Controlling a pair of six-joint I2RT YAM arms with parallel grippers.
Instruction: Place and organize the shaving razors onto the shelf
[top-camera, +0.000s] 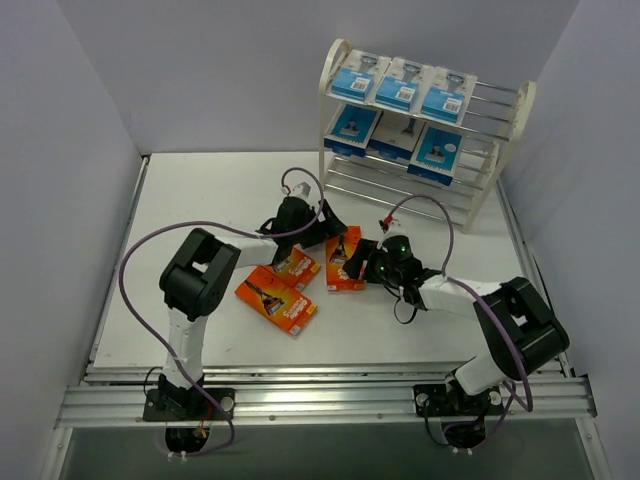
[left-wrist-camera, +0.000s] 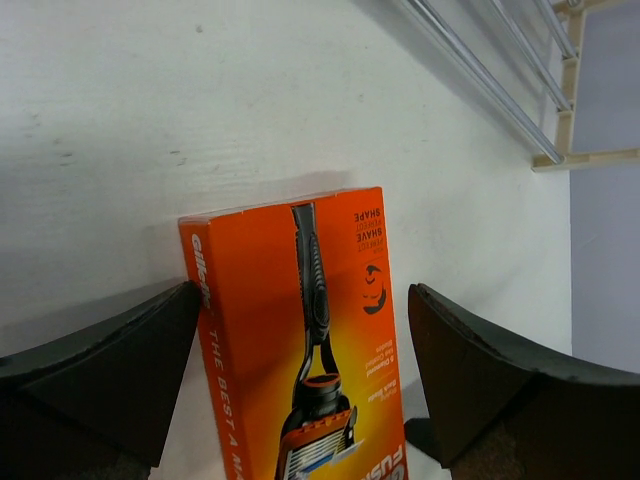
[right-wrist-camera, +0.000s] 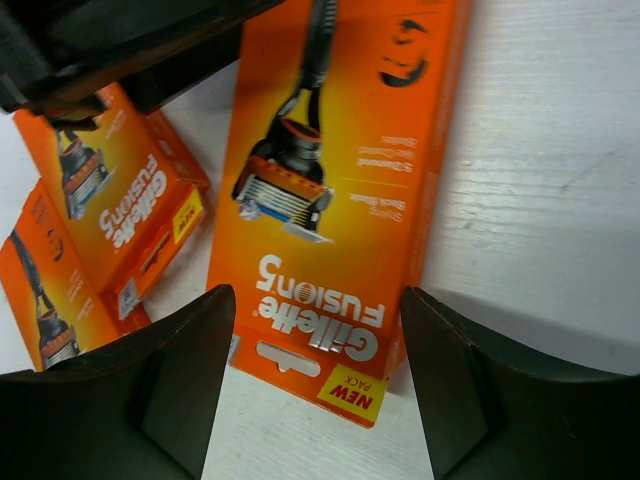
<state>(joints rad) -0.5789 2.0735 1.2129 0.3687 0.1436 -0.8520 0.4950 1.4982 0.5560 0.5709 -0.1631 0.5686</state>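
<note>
Six blue-and-white blister packs of razors sit on the cream-white three-tier wire shelf, which stands at the 1 o'clock corner of the white table. Three of them are in a row on the top tier and three on the middle tier.

Three orange rectangular razor boxes lie flat near the table's centre. The first orange box is at the 3 o'clock end of the group. The second orange box is just beside it toward 9 o'clock. The third orange box touches or slightly overlaps the second, toward 7 o'clock.

Both arms reach to the first box. The left arm rises from its base at 7 o'clock, elbow high, with its forearm running toward 2 o'clock. The left gripper points down at the box's 12 o'clock end. Its jaws are spread wide, one finger on each side of the box.

The right arm folds in from 5 o'clock, its forearm low and running toward 10 o'clock. The right gripper is at the box's 6 o'clock end. Its fingers straddle that end closely, less widely spread than the left. Whether they press the cardboard I cannot tell.
</note>
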